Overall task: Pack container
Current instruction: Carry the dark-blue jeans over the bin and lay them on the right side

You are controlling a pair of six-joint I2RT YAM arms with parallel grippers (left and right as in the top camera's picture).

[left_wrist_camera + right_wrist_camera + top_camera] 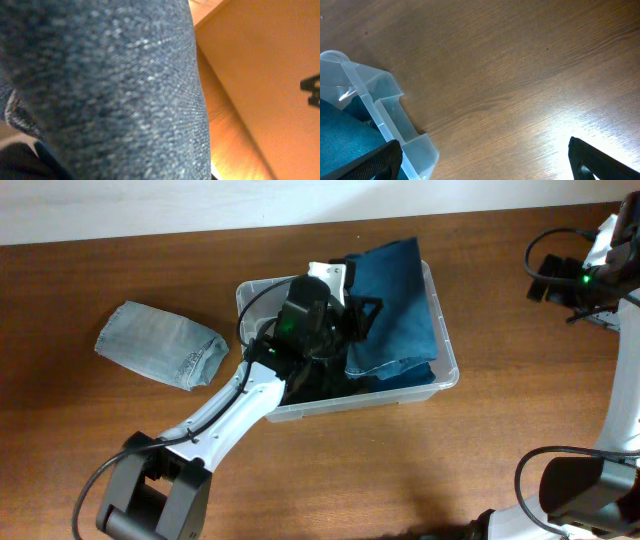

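Note:
The clear plastic container (pixel 444 376) stands mid-table and holds dark blue jeans (pixel 400 305) that drape over its back rim. My left gripper (pixel 358 316) is above the container, closed on the jeans. The left wrist view is filled by the dark blue denim (pixel 110 85), which hides the fingers. My right gripper (pixel 540 278) hovers at the far right of the table. In the right wrist view it (pixel 485 165) is open and empty over bare wood, with a container corner (pixel 385 100) and the jeans (pixel 340 140) at the left.
A folded light blue denim piece (pixel 160 345) lies on the wooden table (pixel 400 470) left of the container. A white wall edge runs along the back of the table. Cables hang off the right arm (pixel 620 420).

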